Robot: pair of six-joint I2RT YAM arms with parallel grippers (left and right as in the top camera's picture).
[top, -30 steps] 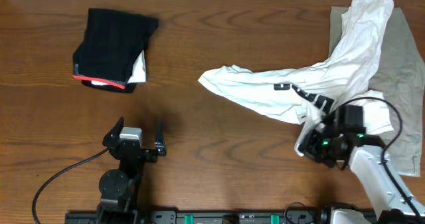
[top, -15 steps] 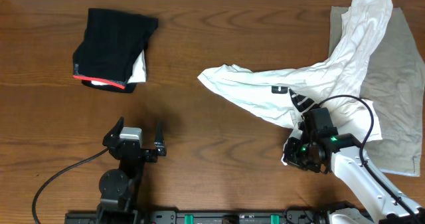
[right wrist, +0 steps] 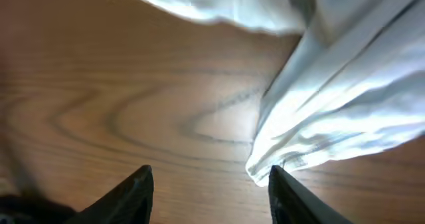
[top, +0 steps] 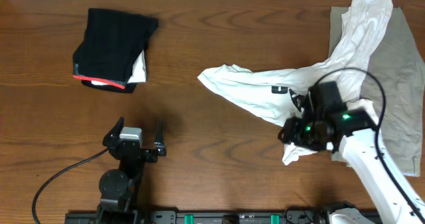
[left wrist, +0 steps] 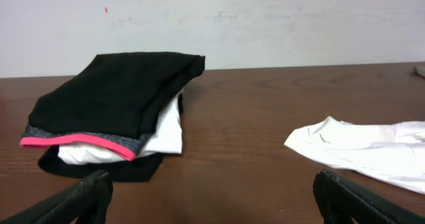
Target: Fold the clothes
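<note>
- Right gripper [top: 291, 134], overhead: a second ago its jaws were clamped on the lower edge of the white T-shirt [top: 265, 94]. Now they are parted and the arm has swung left. The dragged corner lies loose on the table [top: 199, 171] just below it.
- Same view: the white T-shirt is a long crumpled band, its far end draped over the grey-beige garment [top: 402, 84] at the right. The black red-edged garment [top: 113, 41] sits folded far left, well apart.
- Left gripper [top: 139, 126] is parked near the front edge, spread wide and empty.
- Left wrist: left gripper [left wrist: 212, 201] has its fingers far apart and holds nothing. The black red-edged garment [left wrist: 113, 94] lies ahead-left and the white T-shirt [left wrist: 372, 151] tip to the right.
- Right wrist: right gripper [right wrist: 209, 191] has its fingers apart with bare wood between them. The white T-shirt [right wrist: 345, 84] hem is just beside the right finger, not held.
- Looks like a drag just ended. The shirt isn't flat and no fold is made yet, so a fresh grasp is likely needed.
</note>
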